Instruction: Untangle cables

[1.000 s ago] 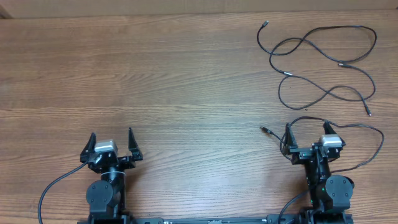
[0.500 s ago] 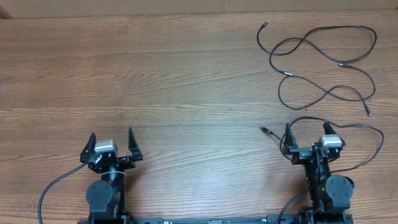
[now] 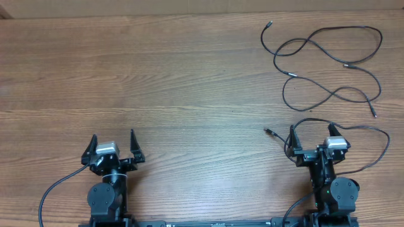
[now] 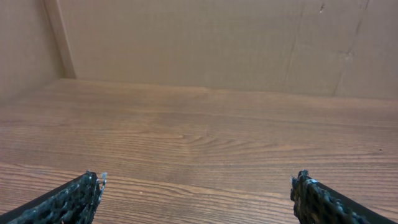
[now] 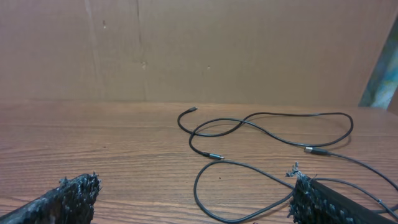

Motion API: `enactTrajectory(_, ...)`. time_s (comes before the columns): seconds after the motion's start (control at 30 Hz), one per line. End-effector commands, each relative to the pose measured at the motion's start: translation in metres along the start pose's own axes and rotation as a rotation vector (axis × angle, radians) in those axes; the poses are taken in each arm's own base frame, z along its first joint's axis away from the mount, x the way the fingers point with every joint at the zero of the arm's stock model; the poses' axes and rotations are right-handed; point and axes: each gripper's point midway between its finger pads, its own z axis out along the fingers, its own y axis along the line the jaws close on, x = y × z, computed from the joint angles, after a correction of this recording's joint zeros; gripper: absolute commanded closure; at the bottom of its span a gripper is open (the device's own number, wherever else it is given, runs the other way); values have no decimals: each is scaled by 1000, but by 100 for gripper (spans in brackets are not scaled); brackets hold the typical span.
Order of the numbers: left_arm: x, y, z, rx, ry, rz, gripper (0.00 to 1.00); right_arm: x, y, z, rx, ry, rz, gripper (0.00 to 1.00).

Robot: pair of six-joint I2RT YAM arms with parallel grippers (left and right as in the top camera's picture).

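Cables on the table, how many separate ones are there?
3, as far as I can tell: a crossed pair at the far right, and one cable curving around the front of the right gripper. Overlaps may hide more.

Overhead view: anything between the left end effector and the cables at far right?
Nothing. The overhead view shows only bare table between the left end effector and the cables.
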Motion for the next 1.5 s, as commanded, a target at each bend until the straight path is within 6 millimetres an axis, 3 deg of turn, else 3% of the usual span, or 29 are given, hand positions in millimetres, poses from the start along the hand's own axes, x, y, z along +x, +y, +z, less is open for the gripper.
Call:
enactTrajectory(0.0, 0, 0, 0, 4, -4, 22, 0, 1, -1, 0, 5, -7, 2, 0)
enactTrajectory(0.23, 0, 0, 0, 4, -4, 22, 1, 1, 2, 0, -7, -7, 10, 0)
enactTrajectory(0.47, 0, 0, 0, 4, -4, 22, 0, 1, 1, 0, -7, -6, 163, 0)
enactTrajectory(1.47, 0, 0, 0, 4, -4, 22, 0, 1, 0, 0, 4, -7, 100, 0)
